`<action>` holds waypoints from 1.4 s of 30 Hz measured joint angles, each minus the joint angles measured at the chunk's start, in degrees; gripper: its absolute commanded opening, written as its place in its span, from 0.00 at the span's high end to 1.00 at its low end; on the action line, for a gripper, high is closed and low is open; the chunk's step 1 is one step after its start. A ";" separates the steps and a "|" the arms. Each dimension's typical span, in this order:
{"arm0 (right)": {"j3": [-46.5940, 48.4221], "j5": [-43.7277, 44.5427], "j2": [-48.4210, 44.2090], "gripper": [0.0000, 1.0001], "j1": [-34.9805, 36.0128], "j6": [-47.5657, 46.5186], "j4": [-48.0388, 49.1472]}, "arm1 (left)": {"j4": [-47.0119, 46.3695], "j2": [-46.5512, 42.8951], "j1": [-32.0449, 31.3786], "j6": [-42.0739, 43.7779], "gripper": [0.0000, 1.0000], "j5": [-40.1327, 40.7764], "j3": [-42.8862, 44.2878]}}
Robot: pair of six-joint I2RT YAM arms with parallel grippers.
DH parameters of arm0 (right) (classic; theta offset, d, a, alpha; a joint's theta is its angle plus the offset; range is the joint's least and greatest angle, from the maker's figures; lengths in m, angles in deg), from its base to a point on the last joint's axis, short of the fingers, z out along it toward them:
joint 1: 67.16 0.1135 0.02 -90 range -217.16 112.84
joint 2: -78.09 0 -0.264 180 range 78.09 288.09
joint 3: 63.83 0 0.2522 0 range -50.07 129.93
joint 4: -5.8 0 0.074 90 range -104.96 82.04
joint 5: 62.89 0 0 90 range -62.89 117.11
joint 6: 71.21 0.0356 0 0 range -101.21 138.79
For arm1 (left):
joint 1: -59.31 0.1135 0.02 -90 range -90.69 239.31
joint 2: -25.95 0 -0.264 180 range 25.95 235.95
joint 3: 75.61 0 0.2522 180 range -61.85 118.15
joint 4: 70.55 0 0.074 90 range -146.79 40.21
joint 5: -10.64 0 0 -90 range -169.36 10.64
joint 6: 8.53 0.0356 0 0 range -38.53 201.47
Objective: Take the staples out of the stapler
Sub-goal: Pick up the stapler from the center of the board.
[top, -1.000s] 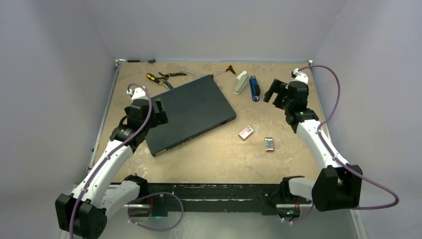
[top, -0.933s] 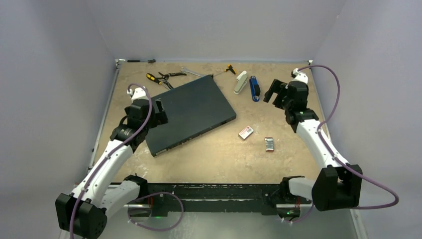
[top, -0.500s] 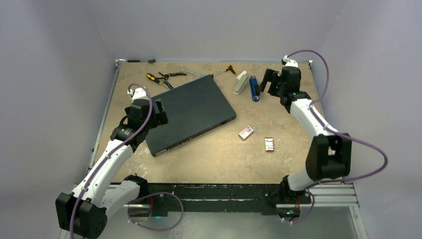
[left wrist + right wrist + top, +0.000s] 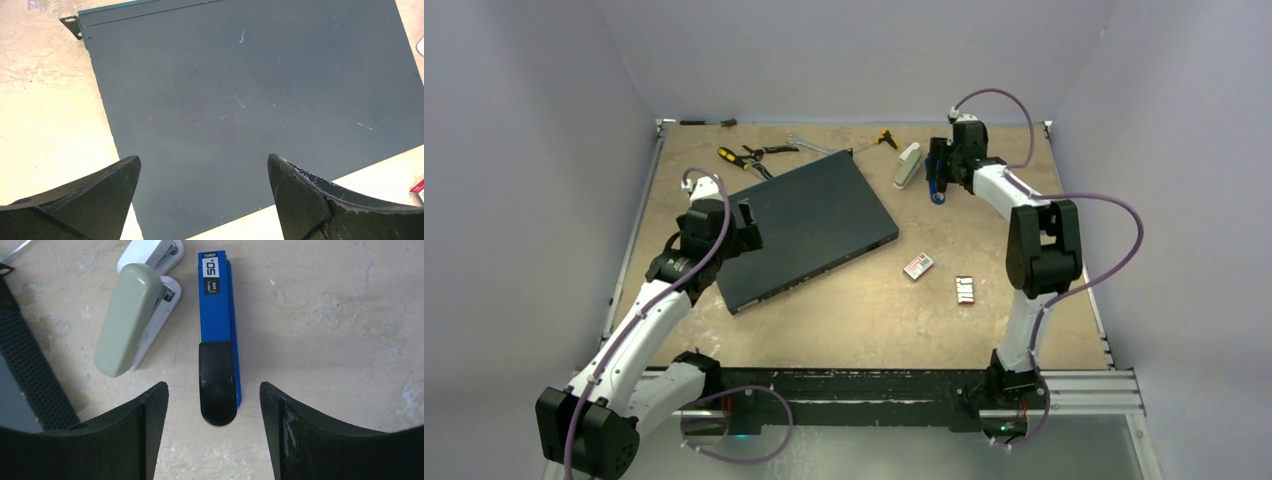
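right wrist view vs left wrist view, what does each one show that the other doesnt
Only the right wrist view: a blue stapler on the table, framed by the fingers of the open right end effector and not gripped, with a grey-green and white stapler beside it.
Only the left wrist view: the broad top of a dark flat case below the open left end effector, and a corner of a red-and-white box at the right edge.
Both: the tan table and an end effector holding nothing.
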 measured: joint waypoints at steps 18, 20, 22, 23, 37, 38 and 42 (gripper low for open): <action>16.65 4.46 15.50 0.49 0.61 -3.19 -7.13 | -0.13 0.70 0.00 0.42 0.05 -1.64 0.00; 17.55 4.52 16.52 0.51 0.61 -3.43 -7.76 | -0.13 0.72 0.02 0.42 0.05 -1.75 0.00; 17.81 4.37 17.03 0.53 0.61 -3.52 -8.41 | -0.15 0.83 0.04 0.42 0.05 -1.84 0.00; 17.92 4.26 17.27 0.55 0.63 -3.58 -8.72 | -0.15 0.90 0.07 0.44 0.05 -1.86 0.00; 18.60 3.96 17.29 1.00 1.49 -3.98 -9.81 | -0.15 1.68 0.28 0.44 0.05 -2.01 0.00; 18.16 4.00 17.03 1.00 1.51 -3.89 -9.46 | -0.15 1.73 0.28 0.44 0.05 -2.01 0.00; 13.49 4.96 13.68 1.00 1.68 -3.17 -8.94 | -0.15 1.88 0.33 0.46 0.05 -2.03 0.00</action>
